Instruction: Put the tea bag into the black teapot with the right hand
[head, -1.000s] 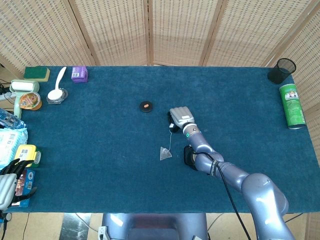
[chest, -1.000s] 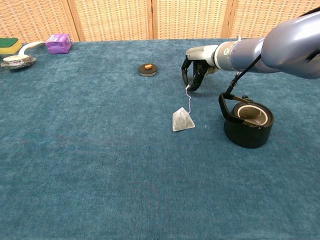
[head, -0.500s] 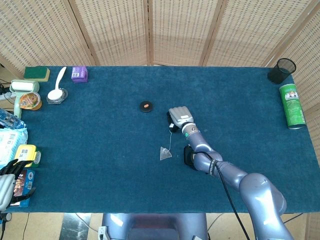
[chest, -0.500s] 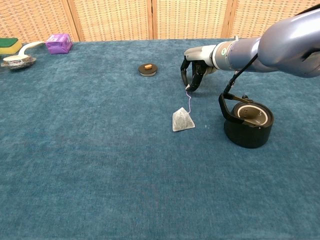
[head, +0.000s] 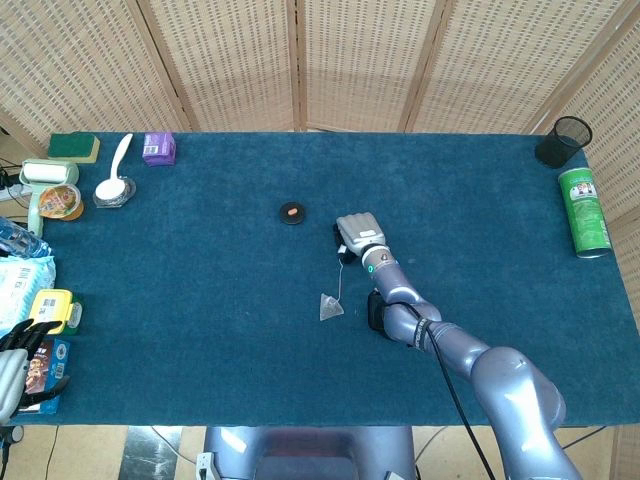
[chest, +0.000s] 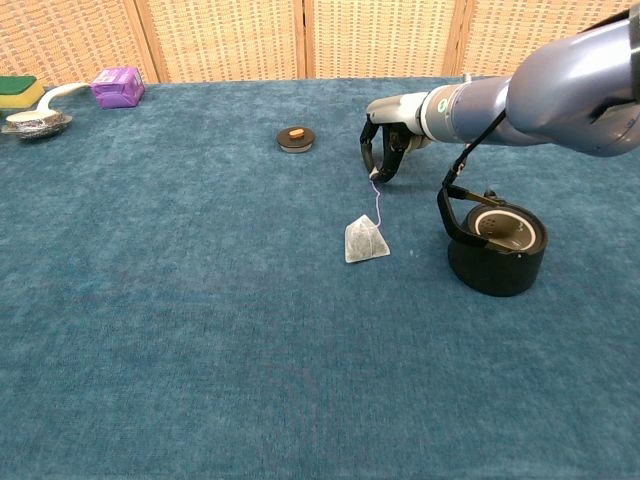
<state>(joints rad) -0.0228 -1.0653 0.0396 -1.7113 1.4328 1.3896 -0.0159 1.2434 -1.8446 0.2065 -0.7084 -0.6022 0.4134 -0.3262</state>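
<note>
The tea bag (head: 331, 307) (chest: 365, 241), a pale pyramid, lies on the blue cloth. Its thin string (chest: 378, 203) runs up to my right hand (head: 357, 238) (chest: 388, 140). The hand's fingers curl down and pinch the string's far end just above the cloth. The black teapot (chest: 497, 245) stands lidless to the right of the bag; in the head view it (head: 378, 312) is mostly hidden under my right forearm. My left hand (head: 14, 362) hangs at the table's near-left corner, fingers apart, holding nothing.
The teapot's round black lid (head: 291, 213) (chest: 295, 138) lies behind and left of the right hand. A purple box (head: 158, 148), a spoon in a dish (head: 112, 188) and snack packets (head: 52, 308) line the left edge. A green can (head: 584, 212) and a black mesh cup (head: 562, 141) stand far right.
My right hand has drawn its fingertips in over the string's end. The tea bag and the teapot have not moved.
</note>
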